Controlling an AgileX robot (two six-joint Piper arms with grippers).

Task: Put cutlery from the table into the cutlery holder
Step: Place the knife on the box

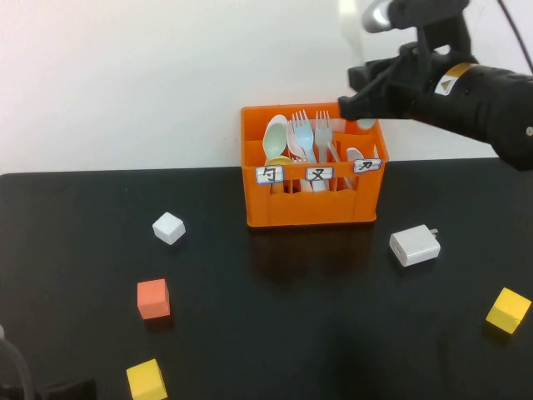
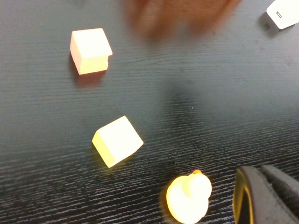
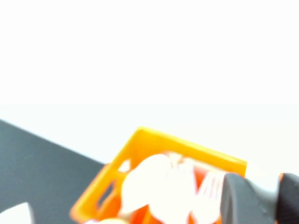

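The orange cutlery holder (image 1: 308, 204) stands at the back middle of the black table (image 1: 275, 333). In it are a mint-green spoon (image 1: 275, 137), white and blue forks (image 1: 310, 133) and a white piece (image 1: 355, 154) in the right compartment. My right gripper (image 1: 346, 107) hangs over the holder's back right corner, closed on a pale knife end (image 1: 365, 123); most of that piece shows above the gripper. The right wrist view shows the holder (image 3: 154, 140) just below my right gripper (image 3: 279, 186). My left gripper (image 2: 264, 175) is shut and empty, low over the table's near left.
On the table lie a white cube (image 1: 168, 227), an orange cube (image 1: 153, 298), a yellow cube (image 1: 146, 379), a white charger (image 1: 415, 245) and another yellow cube (image 1: 508, 309). A small yellow rounded toy (image 2: 188, 198) sits beside my left fingers.
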